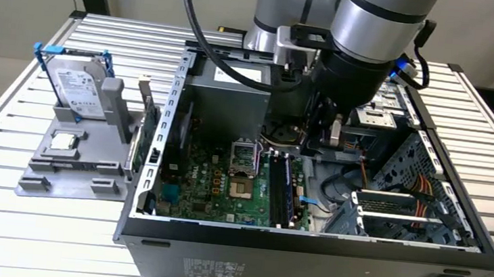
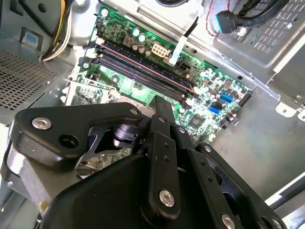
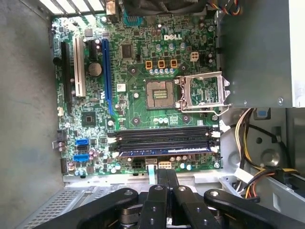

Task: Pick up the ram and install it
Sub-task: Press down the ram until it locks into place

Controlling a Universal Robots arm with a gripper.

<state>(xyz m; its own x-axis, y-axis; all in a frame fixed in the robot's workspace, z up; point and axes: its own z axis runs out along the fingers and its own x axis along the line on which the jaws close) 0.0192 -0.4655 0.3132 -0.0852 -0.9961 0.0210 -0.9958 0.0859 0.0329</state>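
Gripper (image 3: 167,179) fingers are pressed together, holding nothing, poised just above the motherboard's (image 3: 138,62) memory slots. Note the ram (image 3: 164,150) already lies seated in the slot nearest the gripper, beside the CPU socket (image 3: 202,90).

Counter (image 1: 12,123): ribbed bare metal, matt silver.
Computer case (image 1: 308,263): dark painted metal, matt.
Motherboard (image 3: 138,71): glossy green circuit board.
End effector (image 3: 167,179): smooth black, slight sheen.
Hard drive (image 1: 78,88): shiny silver metal.
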